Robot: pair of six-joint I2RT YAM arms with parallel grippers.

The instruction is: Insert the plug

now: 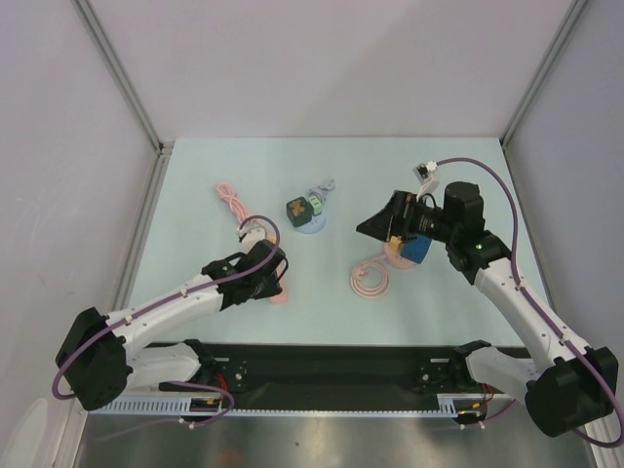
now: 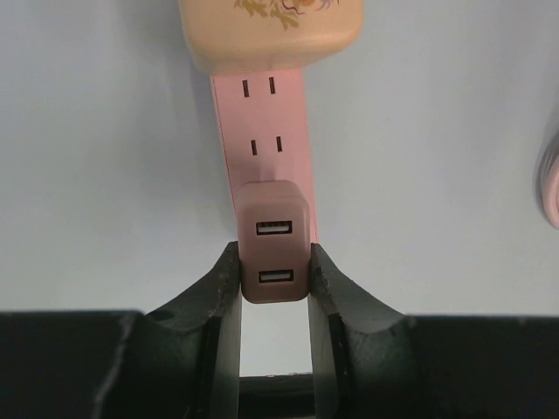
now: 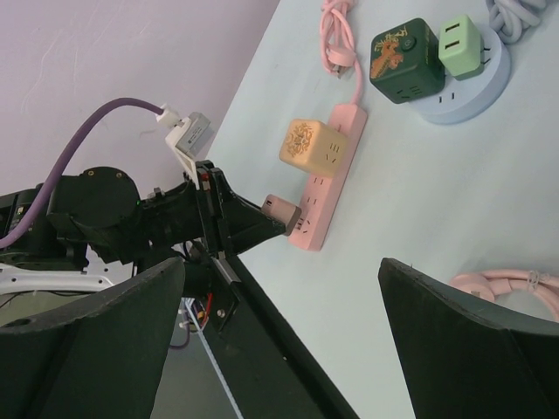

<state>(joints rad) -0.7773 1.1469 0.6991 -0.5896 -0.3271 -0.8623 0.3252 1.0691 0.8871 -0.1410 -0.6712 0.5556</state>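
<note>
Your left gripper (image 2: 272, 257) is squeezed tight on the pink plug (image 2: 272, 214), which sits on the near end of the pink power strip (image 2: 262, 113). I can't tell if it's fully in. Push crooked and the pins may miss, or the strip may slide. Your right gripper (image 1: 380, 226), well right of the strip, gapes wide, holding nothing.

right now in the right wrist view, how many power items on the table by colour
pink: 3, power strip, usb charger, coiled cable
green: 2, dark cube, light plug
beige: 1, patterned cube
blue: 1, round base
total: 7
</note>
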